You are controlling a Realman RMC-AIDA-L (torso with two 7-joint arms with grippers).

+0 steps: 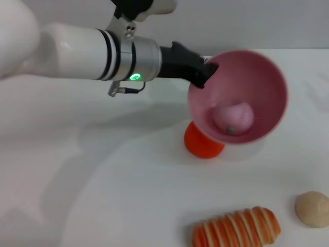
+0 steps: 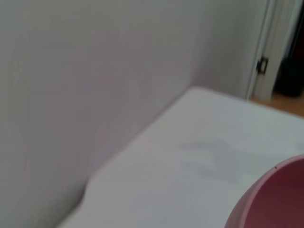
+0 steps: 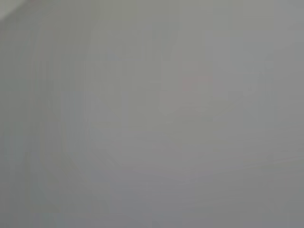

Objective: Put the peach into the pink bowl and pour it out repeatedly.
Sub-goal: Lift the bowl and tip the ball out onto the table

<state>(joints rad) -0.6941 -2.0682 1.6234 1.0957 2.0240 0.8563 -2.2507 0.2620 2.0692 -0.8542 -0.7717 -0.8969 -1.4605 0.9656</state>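
Note:
My left gripper [image 1: 205, 73] is shut on the rim of the pink bowl [image 1: 257, 72] and holds it in the air, tilted so its opening faces me. The pale pink peach [image 1: 234, 118] lies inside the bowl against its lower wall. An edge of the bowl also shows in the left wrist view [image 2: 275, 199]. The right gripper is out of view; the right wrist view shows only a blank grey surface.
An orange-red fruit [image 1: 201, 144] sits on the white table [image 1: 103, 195] just below the bowl. A striped orange and cream bread-like toy [image 1: 236, 229] lies at the front. A beige ball [image 1: 312, 208] sits at the front right.

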